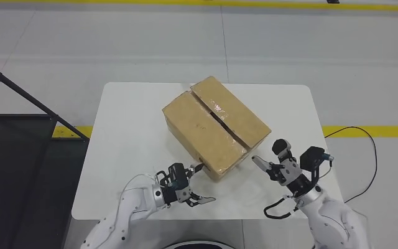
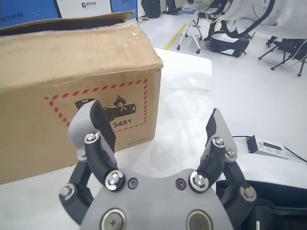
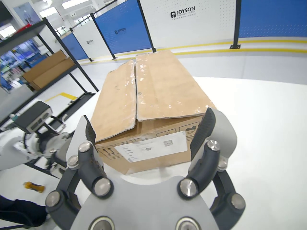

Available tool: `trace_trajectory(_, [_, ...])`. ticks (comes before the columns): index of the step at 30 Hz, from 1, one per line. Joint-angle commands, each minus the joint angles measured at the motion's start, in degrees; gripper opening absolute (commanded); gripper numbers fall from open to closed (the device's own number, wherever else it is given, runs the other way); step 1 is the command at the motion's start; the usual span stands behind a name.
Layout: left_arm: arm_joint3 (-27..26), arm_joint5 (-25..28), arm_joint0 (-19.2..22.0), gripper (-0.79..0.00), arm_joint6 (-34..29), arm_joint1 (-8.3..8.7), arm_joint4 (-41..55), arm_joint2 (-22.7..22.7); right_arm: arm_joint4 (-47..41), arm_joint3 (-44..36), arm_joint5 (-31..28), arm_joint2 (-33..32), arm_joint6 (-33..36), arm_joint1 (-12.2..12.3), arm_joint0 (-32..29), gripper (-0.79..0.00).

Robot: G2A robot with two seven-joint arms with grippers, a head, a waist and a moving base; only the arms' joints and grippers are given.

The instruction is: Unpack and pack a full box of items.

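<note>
A brown cardboard box point(image 1: 214, 124) lies at an angle in the middle of the white table point(image 1: 130, 118). Its two top flaps are down, with a seam between them and one flap edge slightly raised point(image 3: 134, 101). My left gripper point(image 1: 202, 183) hovers open just off the box's near corner, beside the side with the red-dashed label point(image 2: 103, 106). In the left wrist view the left gripper point(image 2: 153, 120) holds nothing. My right gripper point(image 1: 266, 187) is open near the box's near right end; in its own view the right gripper point(image 3: 147, 130) frames the white-labelled end point(image 3: 151, 147).
A black rack point(image 1: 25, 162) stands close to the table's left side, with another carton point(image 3: 48, 70) on a shelf. A black cable point(image 1: 367, 155) runs over the floor at the right. Bare tabletop lies left and right of the box.
</note>
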State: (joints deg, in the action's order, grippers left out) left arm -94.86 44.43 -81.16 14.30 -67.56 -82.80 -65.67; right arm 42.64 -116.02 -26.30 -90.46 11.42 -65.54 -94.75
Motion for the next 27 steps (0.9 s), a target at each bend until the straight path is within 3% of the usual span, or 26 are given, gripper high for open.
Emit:
trace_trajectory(1, [0.73, 0.38, 1.05, 0.0, -0.03, -0.11, 0.17, 0.89, 3.58, -0.03, 0.1, 0.03, -0.53, -0.01, -0.03, 0.0])
trace_trajectory(11, [3.15, 0.44, 5.48, 0.0, -0.89, -0.92, 1.13, 5.6, 2.72, 0.04, 0.5, 0.03, -0.37, -0.02, -0.07, 0.0])
trace_trajectory(21, [3.86, -0.16, 8.53, 0.0, -0.88, -1.73, 1.35, 9.73, -19.37, 3.53, -1.86, -4.43, 12.23, 0.81, 2.35, 0.0])
trace_trajectory(24, [2.77, -1.61, 7.79, 0.0, 0.32, -1.44, 0.31, 8.76, -19.34, 4.15, -1.45, -5.27, 13.1, 1.0, 3.06, 0.0])
trace_trajectory(27, [-0.55, -2.33, 4.39, 0.0, 2.35, -0.34, -0.49, 4.54, -18.17, 4.5, -1.6, -5.42, 12.6, 1.07, 3.41, 0.0])
